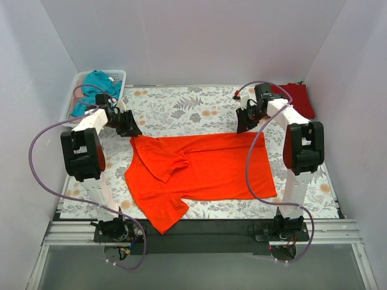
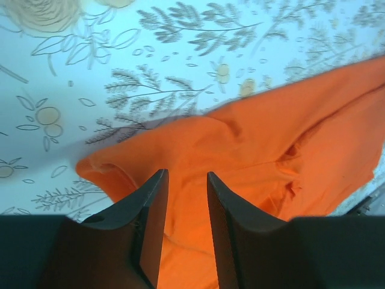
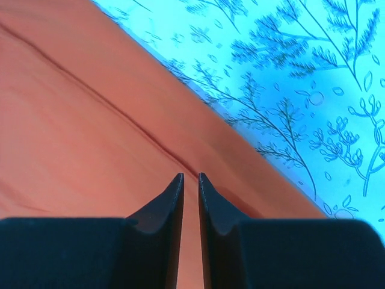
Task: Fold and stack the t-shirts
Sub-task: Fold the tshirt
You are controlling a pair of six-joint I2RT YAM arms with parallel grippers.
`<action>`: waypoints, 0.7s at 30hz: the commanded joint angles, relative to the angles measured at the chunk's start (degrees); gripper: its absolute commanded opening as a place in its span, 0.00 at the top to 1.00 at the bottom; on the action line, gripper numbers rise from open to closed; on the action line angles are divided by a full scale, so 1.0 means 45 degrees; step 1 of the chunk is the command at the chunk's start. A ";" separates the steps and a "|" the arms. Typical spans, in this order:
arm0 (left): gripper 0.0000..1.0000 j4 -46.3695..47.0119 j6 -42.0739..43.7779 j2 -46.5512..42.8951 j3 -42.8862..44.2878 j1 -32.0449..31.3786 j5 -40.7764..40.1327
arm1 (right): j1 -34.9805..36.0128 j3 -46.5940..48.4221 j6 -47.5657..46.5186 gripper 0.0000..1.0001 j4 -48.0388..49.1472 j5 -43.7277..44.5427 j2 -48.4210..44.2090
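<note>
Top external: both pincers poised over orange-red t-shirt [image 1: 205, 169] corners.

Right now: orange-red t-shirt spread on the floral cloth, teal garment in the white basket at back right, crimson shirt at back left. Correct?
No, the sides are swapped. The top external view shows the teal garment in the white basket at back left, crimson shirt at back right. The orange-red t-shirt does lie on the floral cloth.

Orange-red t-shirt [image 1: 208, 169]: soft matt cloth, smooth weave, few shallow creases, stitched seam ridge visible in right wrist view. Crimson t-shirt [image 1: 297, 98]: matt cloth, folded flat. Worktop [image 1: 181, 109]: covered in printed floral cloth, matt. Fingers [image 2: 150, 211]: dark moulded plastic, faint sheen. Basket [image 1: 75, 90]: white slotted plastic. Teal garment [image 1: 97, 84]: soft cloth.
</note>
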 commanded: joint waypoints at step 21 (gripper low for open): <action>0.79 0.0163 0.0575 0.1501 0.2390 -0.0084 -0.2756 | -0.0485 0.0869 -0.0756 0.81 -0.0226 0.2626 0.1312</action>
